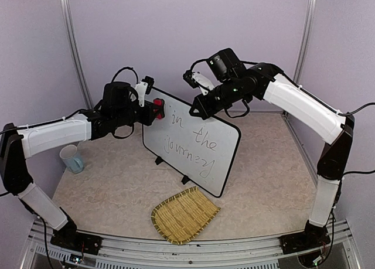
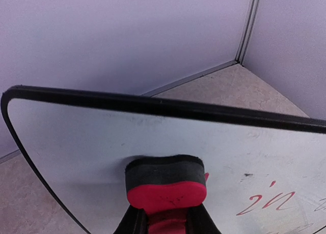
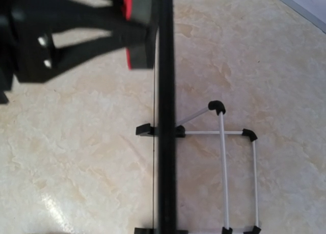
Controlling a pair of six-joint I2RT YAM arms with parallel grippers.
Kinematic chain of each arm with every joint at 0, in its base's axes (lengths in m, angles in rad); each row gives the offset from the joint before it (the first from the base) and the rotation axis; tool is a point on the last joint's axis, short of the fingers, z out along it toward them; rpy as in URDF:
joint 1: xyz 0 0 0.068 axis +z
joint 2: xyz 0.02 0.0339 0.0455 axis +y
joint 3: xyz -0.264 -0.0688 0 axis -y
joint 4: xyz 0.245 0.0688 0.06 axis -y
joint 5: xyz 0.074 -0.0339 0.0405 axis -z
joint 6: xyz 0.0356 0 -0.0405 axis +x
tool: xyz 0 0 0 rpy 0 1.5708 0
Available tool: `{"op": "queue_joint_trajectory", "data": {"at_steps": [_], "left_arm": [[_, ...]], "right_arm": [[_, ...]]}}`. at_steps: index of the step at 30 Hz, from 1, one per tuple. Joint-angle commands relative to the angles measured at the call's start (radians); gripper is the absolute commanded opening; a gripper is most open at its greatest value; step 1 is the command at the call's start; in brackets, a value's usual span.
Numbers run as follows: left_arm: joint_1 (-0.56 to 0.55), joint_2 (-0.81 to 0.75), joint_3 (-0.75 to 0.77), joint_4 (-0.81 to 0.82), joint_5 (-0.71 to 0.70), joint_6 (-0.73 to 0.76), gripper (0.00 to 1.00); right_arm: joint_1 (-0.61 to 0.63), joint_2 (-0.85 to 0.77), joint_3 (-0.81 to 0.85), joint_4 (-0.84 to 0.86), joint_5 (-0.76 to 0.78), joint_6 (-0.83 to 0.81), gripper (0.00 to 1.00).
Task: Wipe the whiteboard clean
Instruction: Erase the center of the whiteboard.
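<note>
The whiteboard (image 1: 193, 146) is standing upright in the middle of the bench (image 1: 263, 175), with "in the journey" scrawled on it. The left hand (image 1: 153, 112) is pinching a red and black eraser (image 2: 165, 188), its pad flat against the board's upper left corner. The right hand (image 1: 196, 109) is pinched shut on the top rim. A straw mat (image 1: 183, 215) lies just in front.
</note>
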Motion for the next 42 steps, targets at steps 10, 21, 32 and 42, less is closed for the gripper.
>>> {"op": "queue_joint_trajectory", "data": {"at_steps": [10, 21, 32, 42], "left_arm": [[0.001, -0.012, -0.064, 0.084, -0.008, -0.011, 0.16], [0.007, 0.065, -0.186, 0.146, 0.02, -0.05, 0.16], [0.015, 0.121, -0.214, 0.157, 0.033, -0.07, 0.15], [0.014, 0.069, -0.196, 0.166, 0.072, -0.072, 0.15]], "right_arm": [[0.028, 0.044, -0.008, -0.078, -0.046, -0.09, 0.0], [0.031, 0.052, -0.004, -0.08, -0.044, -0.088, 0.0], [0.034, 0.055, 0.001, -0.084, -0.041, -0.088, 0.0], [0.035, 0.06, 0.007, -0.083, -0.042, -0.089, 0.0]]}}
